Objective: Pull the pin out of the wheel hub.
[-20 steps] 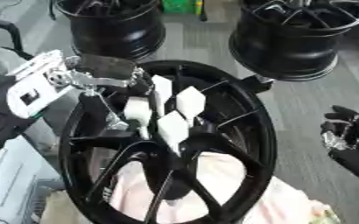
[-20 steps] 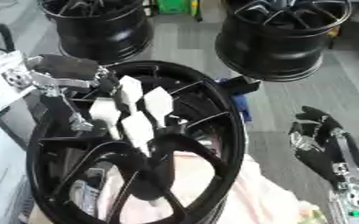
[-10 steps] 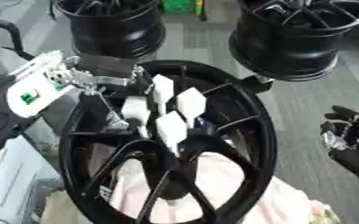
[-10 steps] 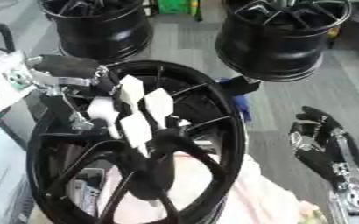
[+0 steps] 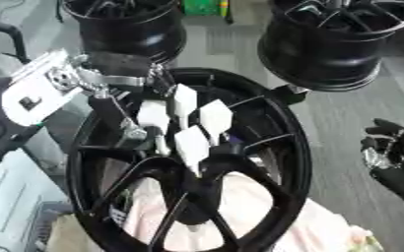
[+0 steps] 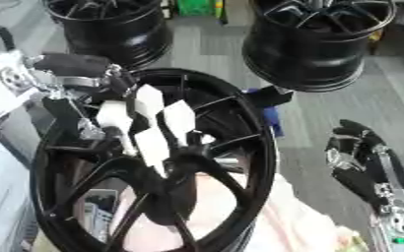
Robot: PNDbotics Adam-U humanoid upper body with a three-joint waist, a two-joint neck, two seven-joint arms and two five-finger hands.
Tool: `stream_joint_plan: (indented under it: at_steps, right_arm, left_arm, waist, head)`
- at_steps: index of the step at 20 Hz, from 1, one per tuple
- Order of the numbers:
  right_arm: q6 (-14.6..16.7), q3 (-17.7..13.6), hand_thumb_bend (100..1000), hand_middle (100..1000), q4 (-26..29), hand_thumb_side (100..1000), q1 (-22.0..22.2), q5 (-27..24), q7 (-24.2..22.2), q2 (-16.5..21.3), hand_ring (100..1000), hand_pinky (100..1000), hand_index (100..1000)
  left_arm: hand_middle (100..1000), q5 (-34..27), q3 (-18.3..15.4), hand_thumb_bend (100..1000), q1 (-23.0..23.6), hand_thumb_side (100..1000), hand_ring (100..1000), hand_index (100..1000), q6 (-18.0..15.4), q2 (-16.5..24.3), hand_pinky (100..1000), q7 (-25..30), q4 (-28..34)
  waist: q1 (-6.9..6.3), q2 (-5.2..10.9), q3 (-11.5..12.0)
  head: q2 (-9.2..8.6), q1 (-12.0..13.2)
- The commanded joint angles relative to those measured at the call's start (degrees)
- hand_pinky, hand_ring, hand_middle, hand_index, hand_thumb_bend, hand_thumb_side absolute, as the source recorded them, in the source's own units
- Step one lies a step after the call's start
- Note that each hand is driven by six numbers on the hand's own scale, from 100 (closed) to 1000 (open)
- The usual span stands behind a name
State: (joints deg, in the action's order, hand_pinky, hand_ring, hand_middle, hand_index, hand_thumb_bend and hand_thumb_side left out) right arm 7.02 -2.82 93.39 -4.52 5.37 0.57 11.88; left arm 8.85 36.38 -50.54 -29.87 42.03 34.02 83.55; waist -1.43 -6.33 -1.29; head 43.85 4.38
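Observation:
A big black spoked wheel hub (image 5: 279, 147) lies tilted in the middle of both views. My left hand (image 5: 111, 81) reaches in from the left over its spokes. Its dark fingertips (image 5: 185, 101) are bunched and curled down near the hub's centre. A slim pale pin (image 5: 160, 143) shows just under them, between the fingers and the thumb; its lower end is hidden by the spokes. My right hand (image 6: 360, 157), black with silver parts, rests at the right edge with relaxed fingers, away from the hub and holding nothing.
Two more black wheels stand at the back, one at the left (image 5: 123, 24) and one at the right (image 5: 343, 44). A pink cloth (image 5: 249, 202) lies under the hub. A white box (image 5: 12, 197) sits at the lower left, and a blue thing (image 6: 271, 120) by the hub's right rim.
Almost nothing differs: my left hand has closed further around the pin, shifted at most slightly upward. The right hand has not moved.

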Motion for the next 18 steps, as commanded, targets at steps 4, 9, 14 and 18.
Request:
stream_joint_plan:
  at_steps: [4,9,14,18]
  right_arm:
    - [0.01,-0.26,100,710,0.46,179,-0.37,0.12,-0.03,1.01,685,746,830]
    - [-0.02,-0.34,100,710,0.35,179,-0.23,0.17,0.04,1.15,685,746,830]
    - [-0.05,-0.64,100,710,0.27,179,0.19,0.3,0.31,1.37,685,746,830]
    - [-0.06,-0.86,100,709,0.23,178,0.46,0.38,0.49,1.38,684,746,830]
  left_arm:
    - [374,-2.8,-5.66,100,-2.05,173,196,588,-16.64,4.32,375,17.95,3.02]
    - [372,-5.09,-11.45,100,-2.22,163,194,589,-15.01,6.95,375,17.95,3.73]
    - [379,-3.57,-17.14,100,0.02,151,205,597,-13.58,11.13,382,17.95,0.26]
    - [384,0.45,-21.92,100,3.65,145,212,603,-12.69,13.91,385,17.95,-5.91]
  waist:
    - [-0.12,1.0,0.18]
    - [-0.29,1.21,0.5]
    - [-0.68,1.58,1.2]
    - [-0.81,1.76,1.75]
  head:
    - [0.27,0.07]
    - [0.27,-0.04]
    - [0.27,-0.44]
    - [0.27,-0.87]
